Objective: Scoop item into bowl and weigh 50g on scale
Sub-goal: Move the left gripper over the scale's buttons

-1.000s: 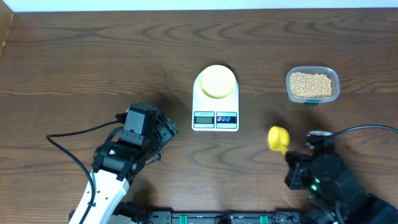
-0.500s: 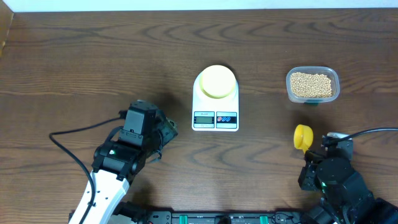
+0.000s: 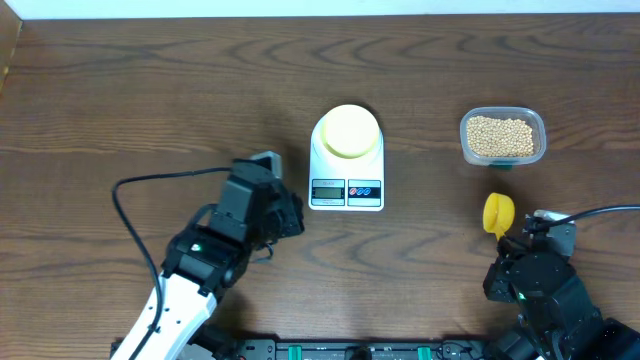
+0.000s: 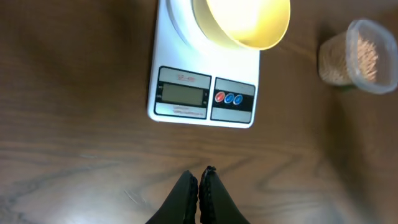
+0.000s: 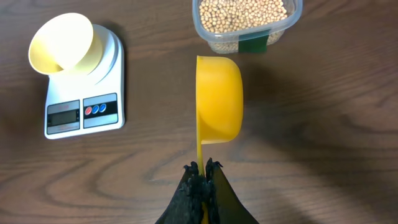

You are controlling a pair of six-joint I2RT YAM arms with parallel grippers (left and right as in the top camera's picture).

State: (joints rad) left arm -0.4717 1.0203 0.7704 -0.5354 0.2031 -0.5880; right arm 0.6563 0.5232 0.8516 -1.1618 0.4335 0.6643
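Wood table (image 3: 150,100) shows between the scale's (image 4: 202,118) front edge and the closed left gripper (image 4: 200,182); right gripper (image 5: 202,168) pinches the scoop (image 5: 219,99).

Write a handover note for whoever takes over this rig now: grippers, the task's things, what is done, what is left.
Left gripper: shut, empty, near the front-left of the scale.
Right gripper: shut on the yellow scoop by its handle, short of the tub.
Bowl sits on the scale, empty. Beans are in the tub.
Done: scoop in grip, bowl on scale.
Left: scoop beans, tip them into the bowl up to 50 g. Display unreadable.
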